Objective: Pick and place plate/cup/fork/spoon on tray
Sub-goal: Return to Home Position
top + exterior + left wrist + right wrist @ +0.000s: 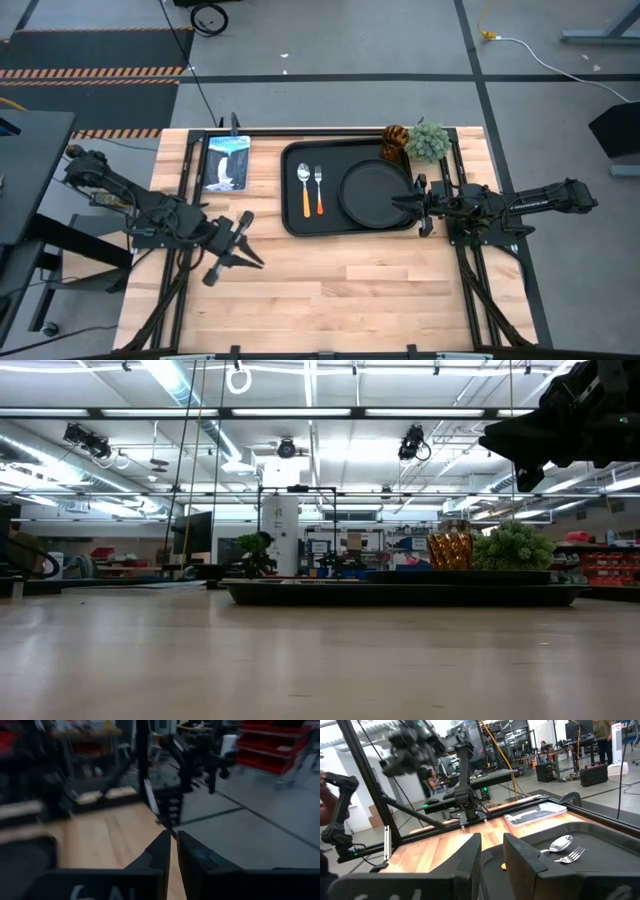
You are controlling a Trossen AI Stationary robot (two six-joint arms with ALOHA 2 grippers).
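The black tray (292, 218) lies at the table's far middle. On it lie the round black plate (375, 192) at the right, the spoon (303, 188) and the fork (319, 190) side by side at the left, and the amber cup (395, 142) in the far right corner. The cup (450, 550) stands upright. My right gripper (402, 203) hovers above the plate's right rim, high over the tray in the low view (520, 455), its fingers (470, 852) a narrow gap apart and empty. My left gripper (250, 245) is over the bare table left of the tray, shut and empty (173, 840).
A fuzzy green plant ball (428, 140) sits at the tray's far right corner beside the cup. A blue-and-white picture card (225, 162) lies left of the tray. The near half of the wooden table (340, 290) is bare. Black frame rails run along both sides.
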